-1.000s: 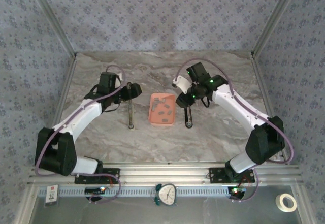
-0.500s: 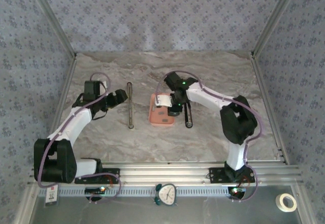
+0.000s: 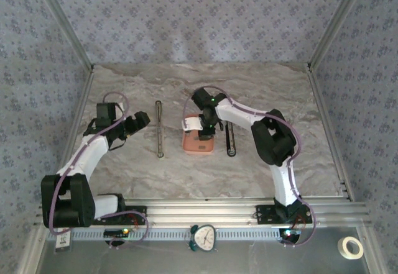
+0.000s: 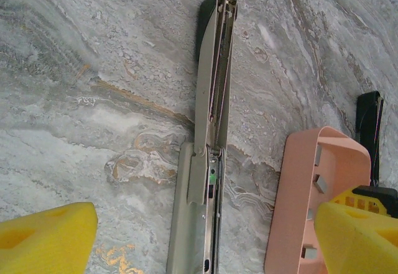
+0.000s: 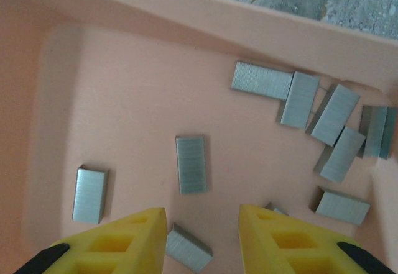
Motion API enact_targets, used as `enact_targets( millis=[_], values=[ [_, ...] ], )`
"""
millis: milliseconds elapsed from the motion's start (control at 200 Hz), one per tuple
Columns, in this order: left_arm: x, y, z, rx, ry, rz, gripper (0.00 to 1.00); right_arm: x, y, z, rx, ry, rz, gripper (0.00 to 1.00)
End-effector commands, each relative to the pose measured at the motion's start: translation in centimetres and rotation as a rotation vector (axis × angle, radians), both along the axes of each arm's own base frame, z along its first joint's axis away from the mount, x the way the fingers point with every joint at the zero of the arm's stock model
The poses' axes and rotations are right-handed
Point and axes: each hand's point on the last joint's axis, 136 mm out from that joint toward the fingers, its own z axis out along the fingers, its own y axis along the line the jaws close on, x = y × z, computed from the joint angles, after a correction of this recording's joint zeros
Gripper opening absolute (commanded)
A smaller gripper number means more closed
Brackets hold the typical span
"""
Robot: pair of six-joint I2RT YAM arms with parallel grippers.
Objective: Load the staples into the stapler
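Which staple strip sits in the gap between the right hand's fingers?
The tilted staple strip, lowest in view, inside the right hand; others lie farther out.

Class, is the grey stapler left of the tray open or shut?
Open: the stapler lies unfolded flat on the table, its staple channel facing up.

Blue-grey patterned walls (image 3: pixel 186 13) enclose a grey marbled worktop (image 3: pixel 124 168), with aluminium rails (image 3: pixel 205 207) along its near edge.

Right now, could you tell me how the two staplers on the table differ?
The grey stapler lies left of the pink tray, the black stapler right of it. The grey stapler is swung open, showing its channel; the black stapler's state is unclear. Both lie lengthwise on the table.
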Motion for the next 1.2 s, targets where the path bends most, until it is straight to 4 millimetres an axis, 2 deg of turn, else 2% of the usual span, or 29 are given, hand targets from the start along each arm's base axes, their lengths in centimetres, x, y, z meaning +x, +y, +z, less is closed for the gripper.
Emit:
enact_targets(
  millis=[0,375,605,765,930,1194],
  values=[
    [0.0,-0.1,0.3,0.0,-0.026,-0.022,0.9,-0.1,1.0,-0.5,0.001,-0.004,0.08,0.37],
    [0.1,-0.1,0.1,0.003,-0.016,-0.027,0.91,-0.2,2.3,-1.7,0.016,0.027,0.105,0.35],
    [0.0,0.0,-0.1,0.01,-0.012,-0.029,0.91,-0.8,2.2,-2.8,0.002,0.067,0.129,0.33],
    [0.0,0.1,-0.3,0.019,-0.007,-0.03,0.91,-0.8,1.8,-3.6,-0.027,0.074,0.138,0.23],
    [-0.1,0.1,-0.1,0.025,-0.014,-0.03,0.9,-0.9,1.9,-2.8,-0.013,0.075,0.141,0.19],
    [-0.4,0.5,0.2,0.061,-0.035,-0.033,0.9,-1.0,1.9,0.0,0.035,0.05,0.058,0.17]
  ],
)
